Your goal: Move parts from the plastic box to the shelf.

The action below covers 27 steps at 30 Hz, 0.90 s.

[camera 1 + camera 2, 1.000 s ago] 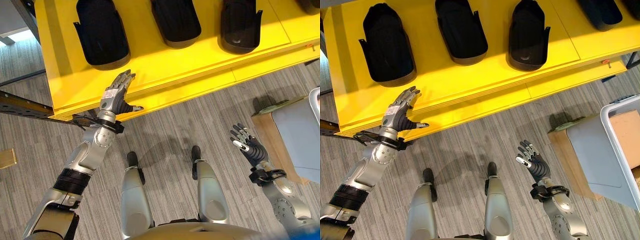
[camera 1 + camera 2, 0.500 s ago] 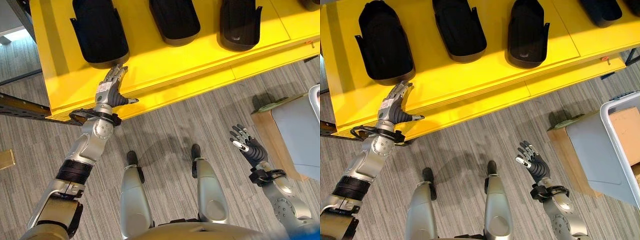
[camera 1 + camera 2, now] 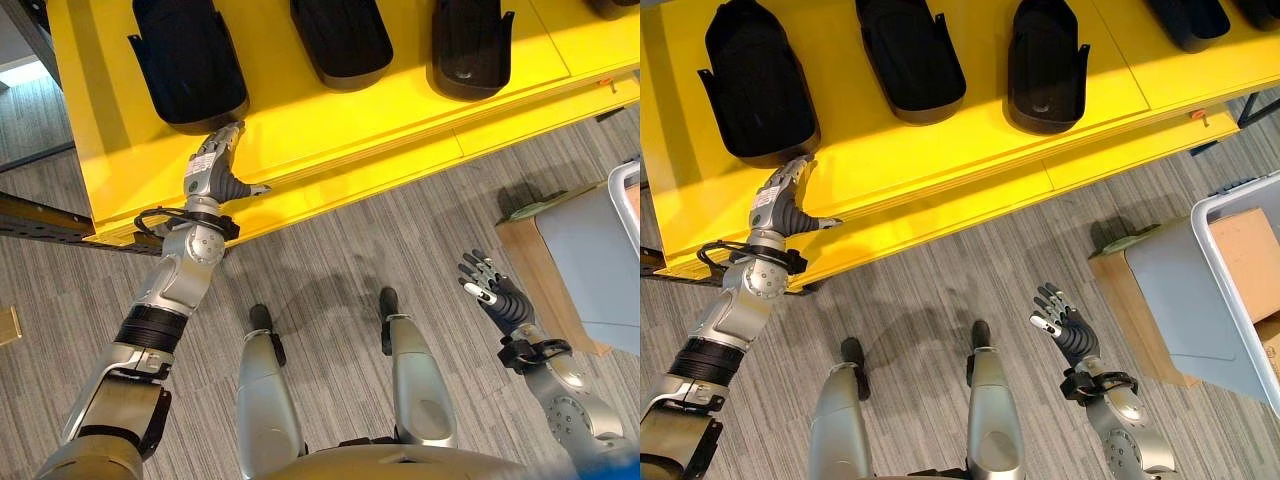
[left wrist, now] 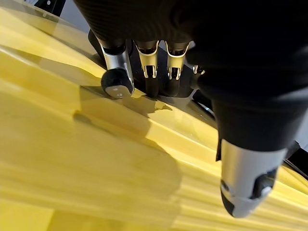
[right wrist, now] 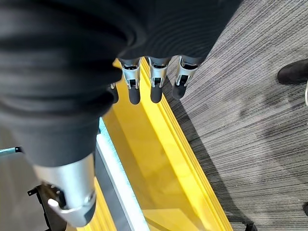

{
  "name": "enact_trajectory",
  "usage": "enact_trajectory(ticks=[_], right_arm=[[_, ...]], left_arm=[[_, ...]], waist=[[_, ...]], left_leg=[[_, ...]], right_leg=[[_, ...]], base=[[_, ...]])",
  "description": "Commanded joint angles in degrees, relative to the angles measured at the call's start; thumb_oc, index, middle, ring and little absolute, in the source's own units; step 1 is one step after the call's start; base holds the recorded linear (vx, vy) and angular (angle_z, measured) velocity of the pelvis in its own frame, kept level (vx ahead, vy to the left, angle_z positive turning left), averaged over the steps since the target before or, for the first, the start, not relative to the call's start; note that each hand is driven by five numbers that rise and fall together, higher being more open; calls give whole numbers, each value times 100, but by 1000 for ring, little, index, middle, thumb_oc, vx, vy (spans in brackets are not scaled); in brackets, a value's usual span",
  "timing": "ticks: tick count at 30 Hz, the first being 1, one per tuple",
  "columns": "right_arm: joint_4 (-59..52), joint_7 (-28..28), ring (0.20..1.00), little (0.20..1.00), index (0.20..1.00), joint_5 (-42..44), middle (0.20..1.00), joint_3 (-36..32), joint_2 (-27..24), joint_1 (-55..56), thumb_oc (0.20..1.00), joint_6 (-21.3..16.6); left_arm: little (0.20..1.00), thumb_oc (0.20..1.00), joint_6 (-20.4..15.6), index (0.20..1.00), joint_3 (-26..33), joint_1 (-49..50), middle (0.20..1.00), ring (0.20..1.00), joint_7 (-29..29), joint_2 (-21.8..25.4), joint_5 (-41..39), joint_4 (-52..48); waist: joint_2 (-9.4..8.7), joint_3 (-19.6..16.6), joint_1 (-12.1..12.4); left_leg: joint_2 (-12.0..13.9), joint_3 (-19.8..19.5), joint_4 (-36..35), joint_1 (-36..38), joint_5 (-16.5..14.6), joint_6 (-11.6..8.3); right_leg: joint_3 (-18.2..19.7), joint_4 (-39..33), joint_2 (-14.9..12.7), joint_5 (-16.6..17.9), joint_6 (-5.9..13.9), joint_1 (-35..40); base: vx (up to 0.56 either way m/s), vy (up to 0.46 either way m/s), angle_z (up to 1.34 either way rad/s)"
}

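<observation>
Three black moulded parts lie on the yellow shelf (image 3: 330, 130): a left part (image 3: 185, 60), a middle part (image 3: 340, 40) and a right part (image 3: 470, 45). My left hand (image 3: 210, 175) reaches over the shelf's front edge with straight fingers, and its fingertips (image 4: 118, 72) rest against the near end of the left part (image 4: 163, 89); it holds nothing. My right hand (image 3: 1065, 325) hangs open and empty above the floor at the lower right. The plastic box (image 3: 1230, 275), light-rimmed, stands at the far right with brown cardboard (image 3: 1245, 235) inside.
The plastic box's grey side wall stands over a brown cardboard box. A dark metal rail (image 3: 40, 215) juts out at the left under the shelf. Grey striped carpet (image 3: 340, 250) lies between shelf and box. More black parts sit at the shelf's far right (image 3: 1185, 20).
My left hand has moved forward over the shelf until its fingertips meet the left black part. The right hand has stayed put. The view has shifted slightly.
</observation>
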Motion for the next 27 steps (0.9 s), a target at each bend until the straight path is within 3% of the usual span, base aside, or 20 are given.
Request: enact_trajectory(ticks=[1,3,4,8,9,11,12,14,15,16,18,21,23,24,25,27], right_arm=[[-303,102,1000,1000,1000,205,1000,-162,-185,156,1000,-144],[-292,104,1000,1000,1000,208,1000,-159,-191,151,1000,-140],[-313,106,1000,1000,1000,209,1000,-166,-209,139,1000,-139],[-313,119,1000,1000,1000,215,1000,-153,-212,131,1000,-134],[-311,129,1000,1000,1000,224,1000,-151,-216,123,1000,-133],[-316,134,1000,1000,1000,231,1000,-149,-219,137,1000,-139],[-309,131,1000,1000,1000,223,1000,-154,-224,143,1000,-139],[-314,141,1000,1000,1000,212,1000,-152,-236,145,1000,-137],[-318,141,1000,1000,1000,213,1000,-153,-235,142,1000,-139],[-314,139,1000,1000,1000,211,1000,-149,-245,146,1000,-141],[-313,138,1000,1000,1000,211,1000,-164,-245,140,1000,-142],[-316,145,1000,1000,1000,224,1000,-176,-254,168,1000,-131],[-319,145,1000,1000,1000,220,1000,-166,-258,172,1000,-141],[-305,144,1000,1000,1000,237,1000,-144,-251,163,1000,-143],[-302,137,1000,1000,1000,249,1000,-139,-243,158,1000,-157],[-301,113,1000,1000,1000,229,1000,-125,-239,148,1000,-193]], left_arm=[[1000,1000,43,1000,-7,145,1000,1000,58,1,-161,460],[1000,1000,40,1000,-10,127,1000,1000,60,2,-160,490],[1000,1000,37,1000,-21,79,1000,1000,82,10,-152,493],[1000,1000,31,1000,-27,73,1000,1000,84,18,-170,498],[1000,1000,31,1000,-29,64,1000,1000,85,31,-175,487],[1000,1000,20,1000,-41,62,1000,1000,97,25,-167,513],[1000,1000,25,1000,-38,65,1000,1000,95,28,-169,507],[1000,1000,25,1000,-24,89,1000,1000,94,38,-168,483],[1000,1000,24,1000,-21,88,1000,1000,96,40,-168,478],[1000,1000,22,1000,-25,87,1000,1000,98,39,-167,485],[1000,1000,21,1000,-10,83,1000,1000,94,39,-180,459],[1000,1000,10,1000,-31,55,1000,1000,92,64,-172,443],[1000,1000,4,1000,-64,57,1000,1000,91,54,-176,448],[1000,1000,-15,1000,-118,62,1000,1000,75,28,-180,438],[1000,1000,-34,1000,-163,77,1000,1000,49,3,-197,403],[1000,1000,-166,1000,-299,310,1000,1000,-122,-136,-331,224]], waist=[[-30,-254,-2],[-29,-257,-2],[-37,-235,-6],[-30,-262,-9],[-38,-229,-8],[-44,-223,-10],[-37,-246,-11],[-40,-244,-4],[-48,-218,-4],[-44,-241,-5],[-54,-203,-2],[-49,-223,-11],[-60,-192,-10],[-50,-218,-11],[-60,-185,-7],[-60,-172,6]], left_leg=[[131,-203,-75,-160,12,-44],[132,-205,-81,-166,16,-45],[121,-189,-95,-245,172,-6],[130,-202,-77,-189,14,-41],[126,-184,-79,-271,172,-1],[121,-171,-72,-267,163,-2],[130,-180,-44,-208,1,-40],[128,-180,-37,-212,-4,-39],[119,-163,-61,-274,155,-1],[130,-179,-32,-216,-6,-38],[123,-168,-33,-307,147,3],[128,-183,-2,-261,-16,-30],[112,-167,-15,-329,133,14],[122,-184,12,-267,-30,-21],[110,-169,-6,-338,128,20],[88,-169,-5,-347,132,32]], right_leg=[[-52,-37,-61,-5,-168,258],[-48,-34,-60,-8,-168,249],[-60,-59,-65,122,-191,186],[-58,-34,-60,-7,-164,242],[-60,-53,-67,125,-184,177],[-51,-50,-73,120,-179,183],[-44,-17,-70,-10,-159,236],[-38,-21,-70,-6,-158,238],[-41,-51,-74,125,-178,182],[-33,-27,-71,-3,-158,238],[-29,-52,-79,128,-177,165],[-25,-19,-88,-2,-154,189],[-17,-38,-89,131,-177,117],[-12,0,-81,-6,-159,171],[-14,-21,-82,123,-179,110],[-31,-10,-91,125,-184,110]], base=[[96,13,-2],[-38,18,-5],[-77,21,-4],[29,9,-1],[-78,12,-1],[23,13,-2],[106,5,-2],[12,6,0],[0,0,0],[0,0,0],[-32,12,0],[37,5,-1],[-34,8,-1],[0,0,0],[0,0,0],[-38,2,0]])
